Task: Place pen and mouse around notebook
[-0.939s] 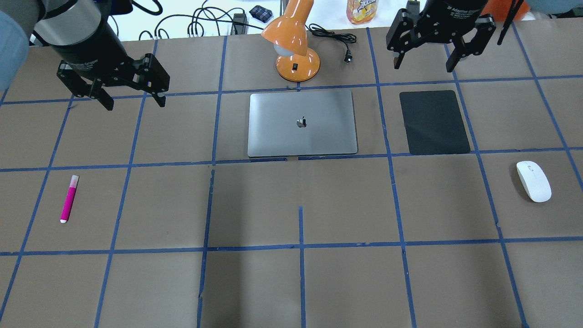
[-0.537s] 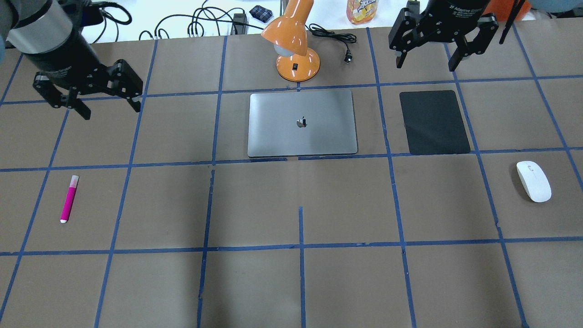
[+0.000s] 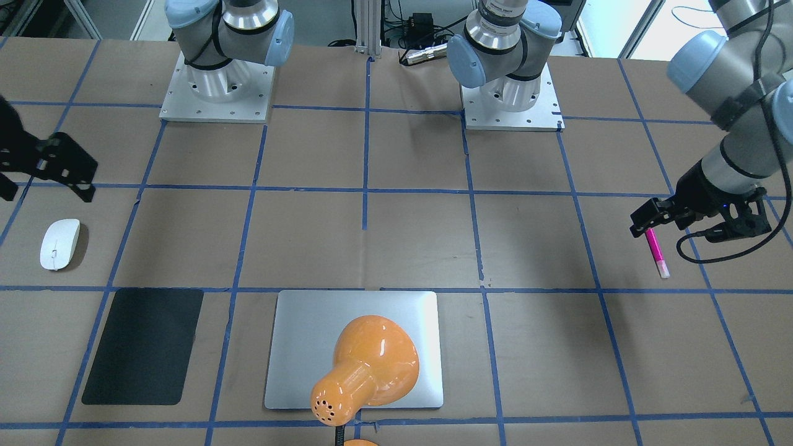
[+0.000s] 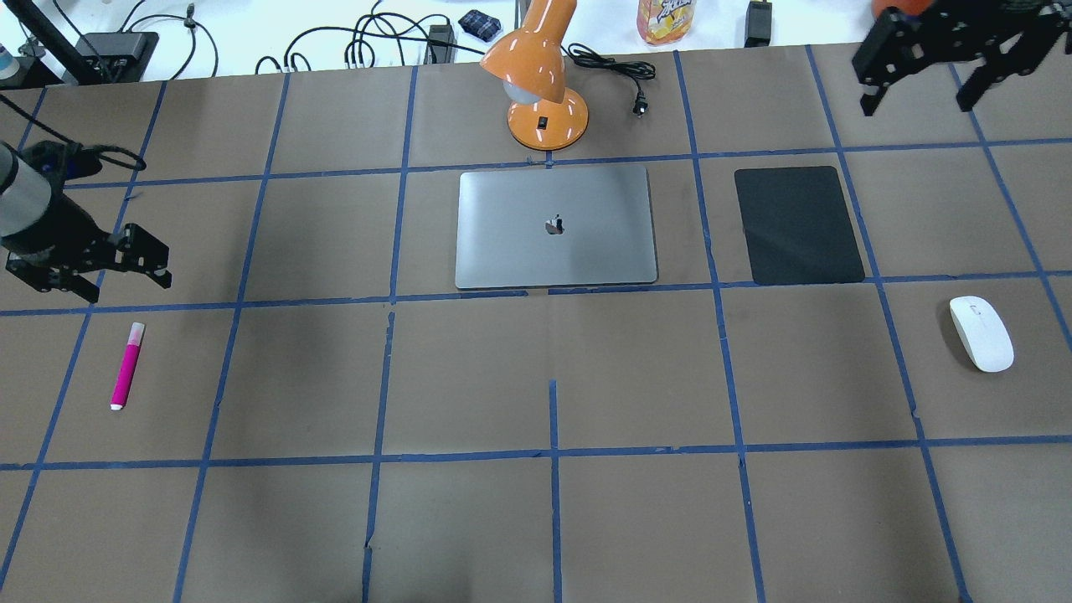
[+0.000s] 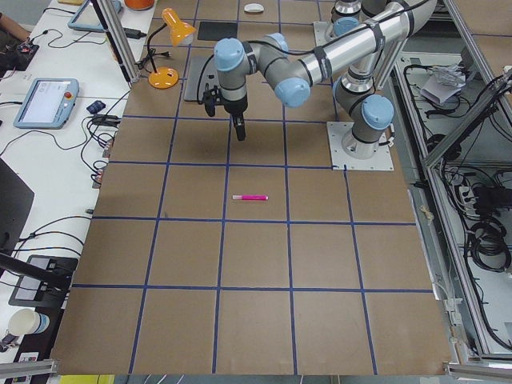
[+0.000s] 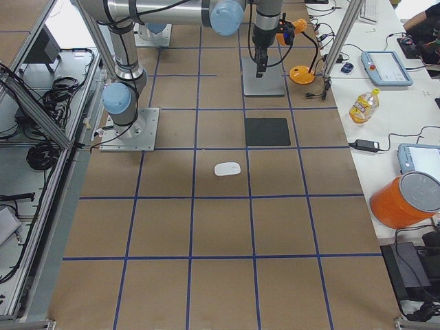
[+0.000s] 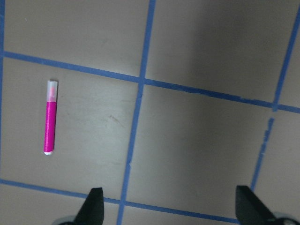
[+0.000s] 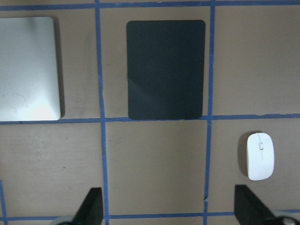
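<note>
The magenta pen (image 4: 127, 366) lies flat on the table at the left, pale cap pointing away from me. My left gripper (image 4: 126, 286) hovers open just beyond its cap end, holding nothing. In the left wrist view the pen (image 7: 50, 117) sits well left of the open fingers (image 7: 93, 208). The white mouse (image 4: 981, 332) rests at the far right. My right gripper (image 4: 917, 105) is open and high at the back right, far from the mouse (image 8: 260, 155). The silver notebook (image 4: 555, 226) lies closed at the centre back.
An orange desk lamp (image 4: 540, 92) stands just behind the notebook, its cord (image 4: 615, 71) trailing right. A black mat (image 4: 798, 224) lies right of the notebook. Cables and a bottle (image 4: 666, 18) line the far edge. Blue tape grids the brown table.
My left gripper has swung left and nearer, dropping toward the pen's cap end. My right gripper has shifted right toward the back corner. Both stay open; the pen and mouse have not moved.
</note>
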Robot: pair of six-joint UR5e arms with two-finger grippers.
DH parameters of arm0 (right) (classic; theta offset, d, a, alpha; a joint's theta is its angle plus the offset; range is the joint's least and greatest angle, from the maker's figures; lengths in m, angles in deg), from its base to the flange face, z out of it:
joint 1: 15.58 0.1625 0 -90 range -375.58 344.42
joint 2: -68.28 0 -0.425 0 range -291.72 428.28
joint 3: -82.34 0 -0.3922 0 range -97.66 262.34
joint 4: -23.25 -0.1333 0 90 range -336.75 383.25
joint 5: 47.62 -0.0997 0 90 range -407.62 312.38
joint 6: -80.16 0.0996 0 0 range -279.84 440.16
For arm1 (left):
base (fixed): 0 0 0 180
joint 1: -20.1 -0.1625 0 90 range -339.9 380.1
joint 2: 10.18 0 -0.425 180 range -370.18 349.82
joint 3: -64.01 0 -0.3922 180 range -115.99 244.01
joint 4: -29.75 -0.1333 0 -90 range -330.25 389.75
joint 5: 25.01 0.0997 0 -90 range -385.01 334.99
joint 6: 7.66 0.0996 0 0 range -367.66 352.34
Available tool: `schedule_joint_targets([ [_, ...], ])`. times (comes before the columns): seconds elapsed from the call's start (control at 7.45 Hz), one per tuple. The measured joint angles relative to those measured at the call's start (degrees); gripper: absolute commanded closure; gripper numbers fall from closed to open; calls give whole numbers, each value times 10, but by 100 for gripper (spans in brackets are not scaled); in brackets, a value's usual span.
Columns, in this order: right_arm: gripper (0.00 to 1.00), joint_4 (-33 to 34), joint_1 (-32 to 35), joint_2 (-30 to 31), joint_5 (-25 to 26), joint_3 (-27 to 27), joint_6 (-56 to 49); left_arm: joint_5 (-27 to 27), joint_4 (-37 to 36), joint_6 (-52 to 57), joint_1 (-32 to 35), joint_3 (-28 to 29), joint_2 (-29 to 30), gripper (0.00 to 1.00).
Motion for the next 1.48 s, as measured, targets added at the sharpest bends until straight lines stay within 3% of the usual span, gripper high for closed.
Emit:
schedule_joint_targets([
  [0.27, 0, 40, -101, -9, 1, -54, -135, 5, -130, 64, -41, -59, 46, 0],
  [0.67, 0, 228, -189, -26, -8, -208, -291, 1, -208, 138, -91, -74, 98, 3],
  [0.8, 0, 307, -198, -37, -8, -262, -328, 0, -216, 153, -99, -76, 111, 53],
  [0.94, 0, 383, -209, -59, -9, -306, -367, -1, -222, 160, -105, -75, 120, 89],
  [1.21, 0, 475, -225, -106, -9, -345, -393, -2, -230, 166, -109, -77, 126, 100],
  [1.48, 0, 490, -229, -130, -8, -351, -381, -3, -230, 167, -110, -78, 126, 100],
])
